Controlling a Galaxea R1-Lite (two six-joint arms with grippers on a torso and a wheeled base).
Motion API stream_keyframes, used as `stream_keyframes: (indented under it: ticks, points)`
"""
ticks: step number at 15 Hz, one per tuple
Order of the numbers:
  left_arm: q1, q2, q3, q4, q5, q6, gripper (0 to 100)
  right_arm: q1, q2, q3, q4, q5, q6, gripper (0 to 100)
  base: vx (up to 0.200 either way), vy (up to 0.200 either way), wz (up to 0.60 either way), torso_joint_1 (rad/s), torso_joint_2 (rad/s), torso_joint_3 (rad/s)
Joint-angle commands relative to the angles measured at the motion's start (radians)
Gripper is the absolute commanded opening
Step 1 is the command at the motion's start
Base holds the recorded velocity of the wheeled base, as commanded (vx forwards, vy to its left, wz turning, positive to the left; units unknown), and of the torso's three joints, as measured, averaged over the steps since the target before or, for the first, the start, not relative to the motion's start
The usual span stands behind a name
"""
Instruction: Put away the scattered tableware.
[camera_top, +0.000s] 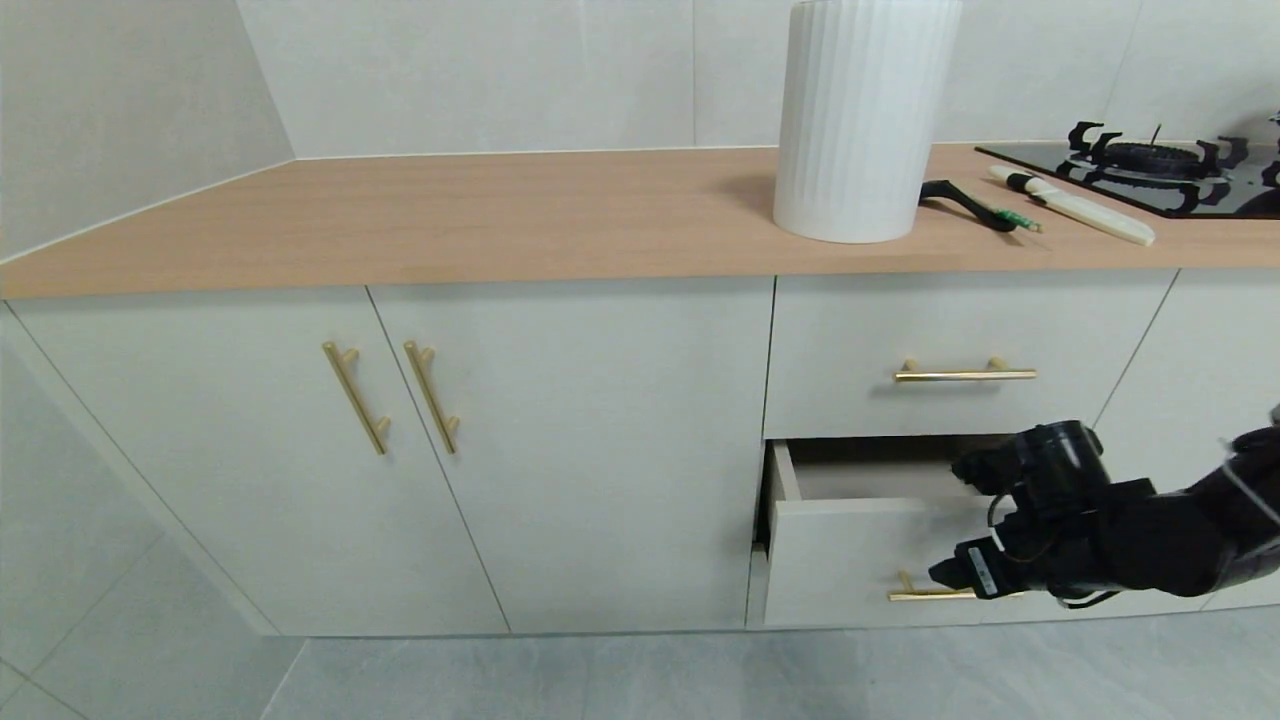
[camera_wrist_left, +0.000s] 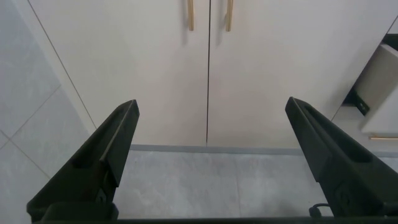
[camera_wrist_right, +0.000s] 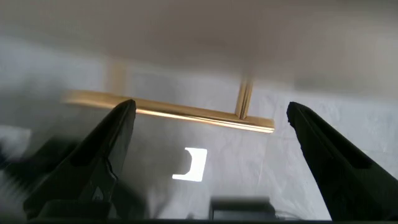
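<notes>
Hovering wide open, R end effector (camera_wrist_right: 209, 109) faces lower drawer handle (camera_wrist_right: 168, 111); L end effector (camera_wrist_left: 211, 109) also wide.

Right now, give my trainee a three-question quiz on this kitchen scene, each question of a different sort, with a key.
1. True or false: the lower drawer is partly open.
2. The right gripper is nearest: A) that drawer's handle; B) the stove; C) the double doors.
3. How many utensils lie on the countertop past the white container?
Key: 1 true; 2 A; 3 two.
</notes>
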Motion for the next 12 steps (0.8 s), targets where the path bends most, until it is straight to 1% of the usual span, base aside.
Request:
stream_keyframes:
  ticks: [1,3,5,8,10,12]
  points:
    - [0.0,0.0,0.0,0.0,0.001,0.0,100,0.042,-0.326,-0.019,0.155,0.038,-0.003,100,0.0,0.0,0.0,0.0,0.0,0.0]
    - [0.0,0.0,0.0,0.0,0.001,0.0,100,0.039,-0.359,-0.024,0.151,0.04,0.0,100,0.0,0.0,0.0,0.0,0.0,0.0]
    - [0.0,0.0,0.0,0.0,0.001,0.0,100,0.039,-0.312,-0.045,0.144,0.038,0.051,100,0.0,0.0,0.0,0.0,0.0,0.0]
    - [0.0,0.0,0.0,0.0,0.001,0.0,100,0.041,-0.165,-0.042,0.023,0.031,0.068,100,0.0,0.0,0.0,0.0,0.0,0.0]
    - [0.0,0.0,0.0,0.0,0.001,0.0,100,0.039,-0.054,-0.042,-0.093,0.008,0.083,100,0.0,0.0,0.0,0.0,0.0,0.0]
    - [0.0,0.0,0.0,0.001,0.001,0.0,100,0.039,0.001,-0.044,-0.159,-0.02,0.123,100,0.0,0.0,0.0,0.0,0.0,0.0]
